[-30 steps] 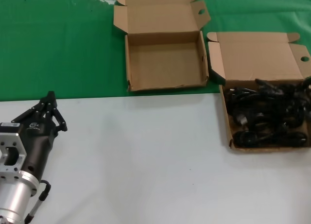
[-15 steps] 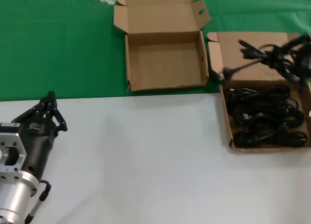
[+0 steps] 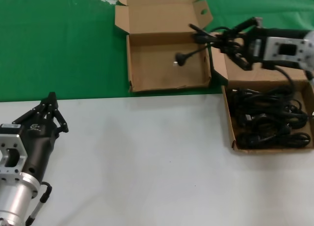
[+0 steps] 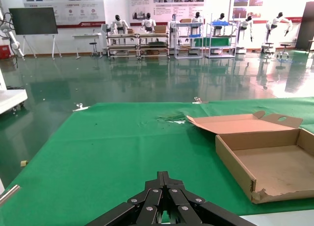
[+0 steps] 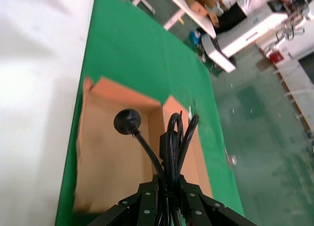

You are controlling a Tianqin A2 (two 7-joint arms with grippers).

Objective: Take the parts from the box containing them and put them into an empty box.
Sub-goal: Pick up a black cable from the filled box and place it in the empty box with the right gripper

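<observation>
Clamping a bundled cord (image 3: 206, 37), the right gripper (image 3: 234, 44) hung at the empty box (image 3: 167, 64)'s right wall; its dangling plug (image 3: 180, 59) could snag there. The left gripper (image 3: 49, 108) hung closed above the counter (image 3: 147, 162).

Lighter box (image 3: 235, 138) cut off at the right edge; right arm's gripper (image 3: 230, 42) hides part of its lid

green cloth (image 3: 59, 44), white tabletop (image 3: 147, 162)
</observation>
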